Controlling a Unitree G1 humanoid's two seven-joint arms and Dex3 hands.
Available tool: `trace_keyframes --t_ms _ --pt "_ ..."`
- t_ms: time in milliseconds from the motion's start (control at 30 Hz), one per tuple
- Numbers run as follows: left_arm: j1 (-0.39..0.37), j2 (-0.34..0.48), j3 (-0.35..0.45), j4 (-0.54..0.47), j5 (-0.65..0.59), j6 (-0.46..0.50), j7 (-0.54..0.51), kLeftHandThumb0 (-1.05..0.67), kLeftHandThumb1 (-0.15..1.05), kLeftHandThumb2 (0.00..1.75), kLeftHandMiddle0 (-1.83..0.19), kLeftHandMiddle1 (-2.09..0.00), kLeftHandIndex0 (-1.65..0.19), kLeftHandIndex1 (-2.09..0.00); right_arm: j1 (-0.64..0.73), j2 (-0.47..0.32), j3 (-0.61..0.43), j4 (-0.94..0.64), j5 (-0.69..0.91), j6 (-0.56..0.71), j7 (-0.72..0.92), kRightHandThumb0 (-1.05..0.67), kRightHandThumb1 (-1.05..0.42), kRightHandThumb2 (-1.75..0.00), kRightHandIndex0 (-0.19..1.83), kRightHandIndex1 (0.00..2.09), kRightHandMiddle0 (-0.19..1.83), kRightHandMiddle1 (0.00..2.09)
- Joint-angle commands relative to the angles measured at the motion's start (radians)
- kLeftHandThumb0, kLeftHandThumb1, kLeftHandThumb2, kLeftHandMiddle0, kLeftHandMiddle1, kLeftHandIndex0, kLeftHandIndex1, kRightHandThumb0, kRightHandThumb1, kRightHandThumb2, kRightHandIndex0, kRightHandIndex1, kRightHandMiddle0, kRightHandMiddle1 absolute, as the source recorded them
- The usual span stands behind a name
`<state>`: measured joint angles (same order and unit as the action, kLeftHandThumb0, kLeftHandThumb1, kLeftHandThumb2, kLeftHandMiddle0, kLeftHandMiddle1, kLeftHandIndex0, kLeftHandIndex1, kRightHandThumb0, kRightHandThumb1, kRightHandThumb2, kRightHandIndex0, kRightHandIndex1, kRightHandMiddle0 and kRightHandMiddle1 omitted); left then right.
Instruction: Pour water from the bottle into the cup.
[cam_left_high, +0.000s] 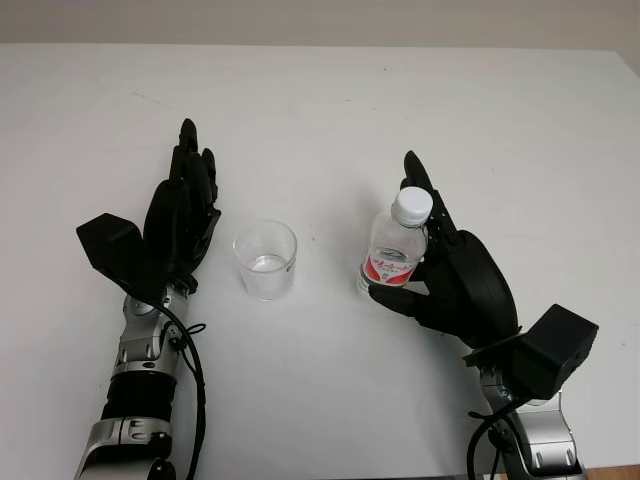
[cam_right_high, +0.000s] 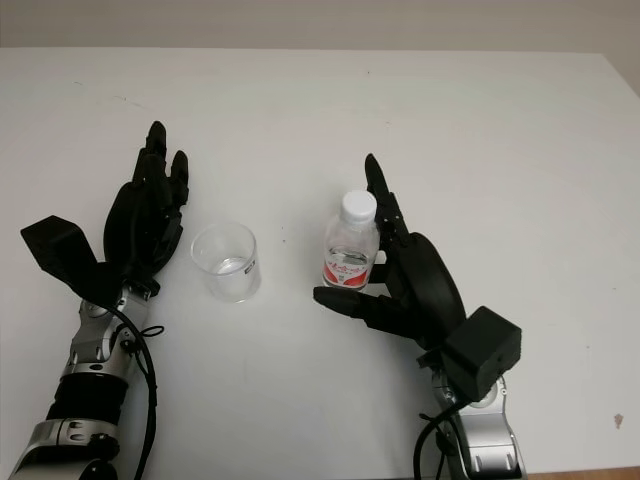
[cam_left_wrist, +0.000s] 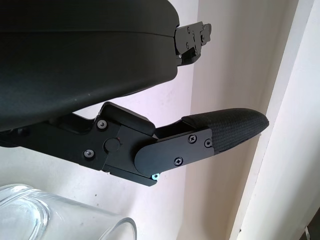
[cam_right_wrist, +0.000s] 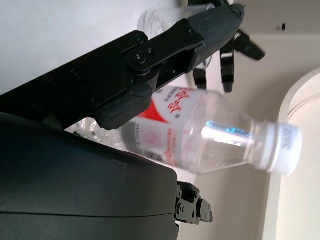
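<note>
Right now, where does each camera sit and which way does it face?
Left and right eye views: on the head, looking down at the white table; both arms, cup and capped bottle appear in both.
Left wrist view: beside the open left hand, showing the cup rim.
Right wrist view: behind the right hand, its fingers around the bottle; cup beyond.

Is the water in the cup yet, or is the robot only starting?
Only starting. The bottle stands upright on the table with its white cap on. The right hand is around it, thumb across the front, but a firm grip cannot be told. The left hand is open beside the cup. Lifting, uncapping and pouring remain.
</note>
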<state>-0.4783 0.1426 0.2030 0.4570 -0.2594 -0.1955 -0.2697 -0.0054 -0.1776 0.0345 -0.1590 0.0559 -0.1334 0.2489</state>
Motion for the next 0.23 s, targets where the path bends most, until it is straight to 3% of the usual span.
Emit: trace_keyframes --t_ms 0,200 --pt "-0.009 -0.001 -0.001 -0.002 0.002 -0.011 -0.003 -0.83 1.05 0.71 0.19 -0.05 0.19 -0.02 0.005 0.009 -0.012 0.025 -0.008 -0.019 -0.017 -1.05 -0.91 -0.06 -0.19 0.00 -0.19 0.00" --pt "-0.002 -0.004 -0.001 -0.009 -0.001 -0.015 -0.003 -0.82 1.05 0.71 0.19 -0.04 0.19 -0.01 -0.007 0.015 -0.023 0.079 -0.009 -0.046 -0.041 -1.04 -0.90 -0.05 -0.19 0.00 -0.19 0.00"
